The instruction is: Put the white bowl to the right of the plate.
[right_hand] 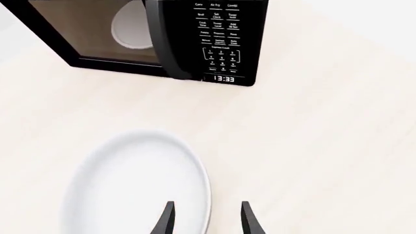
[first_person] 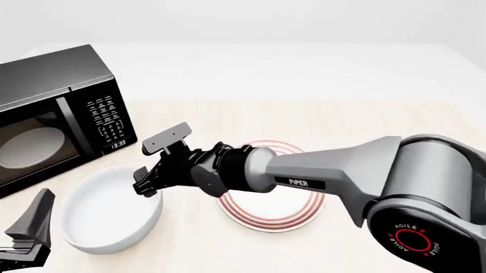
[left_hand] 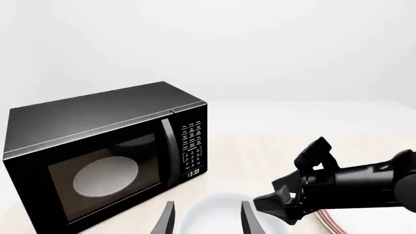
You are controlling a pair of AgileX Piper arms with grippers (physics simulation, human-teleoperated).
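The white bowl (first_person: 102, 219) stands on the table in front of the microwave, left of the red-ringed plate (first_person: 277, 216). My right arm reaches across over the plate, and my right gripper (first_person: 148, 187) is at the bowl's right rim. In the right wrist view the right gripper (right_hand: 208, 219) is open, with the rim of the bowl (right_hand: 136, 180) between its fingers. My left gripper (first_person: 27, 239) waits at the near left, short of the bowl. It is open (left_hand: 208, 222), with the bowl (left_hand: 215, 207) ahead of it and the plate's edge (left_hand: 334, 225) beyond the right gripper (left_hand: 283, 207).
A black microwave (first_person: 45, 108) with its door shut fills the left rear of the table; a white disc (first_person: 31, 148) shows inside it. Bare table (first_person: 379, 114) lies to the right of the plate and behind it.
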